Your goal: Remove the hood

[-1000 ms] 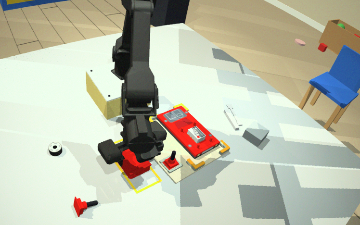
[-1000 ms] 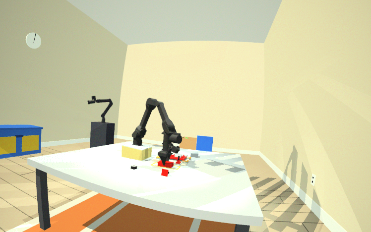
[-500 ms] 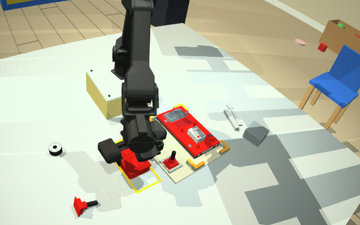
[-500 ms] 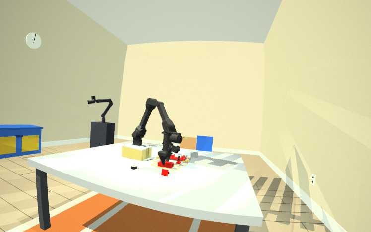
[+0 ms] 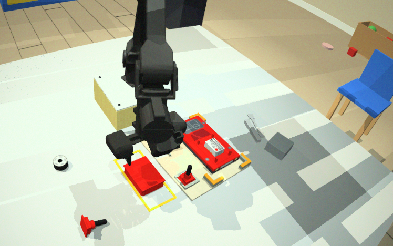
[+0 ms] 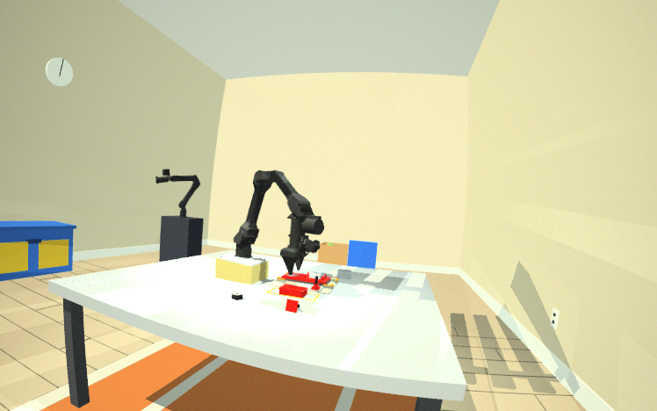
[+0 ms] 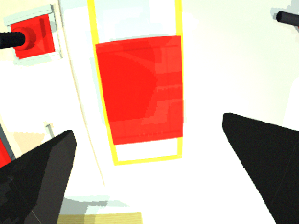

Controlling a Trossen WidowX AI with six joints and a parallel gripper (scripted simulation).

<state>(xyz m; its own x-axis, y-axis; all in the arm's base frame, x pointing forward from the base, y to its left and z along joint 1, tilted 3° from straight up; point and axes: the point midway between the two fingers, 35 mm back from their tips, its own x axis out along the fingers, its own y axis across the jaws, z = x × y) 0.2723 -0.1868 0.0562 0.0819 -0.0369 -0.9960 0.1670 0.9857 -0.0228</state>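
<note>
A blue chair stands near an open brown box. Walls are cream; a round clock is mounted at left. Light patches cross the plank floor.
</note>
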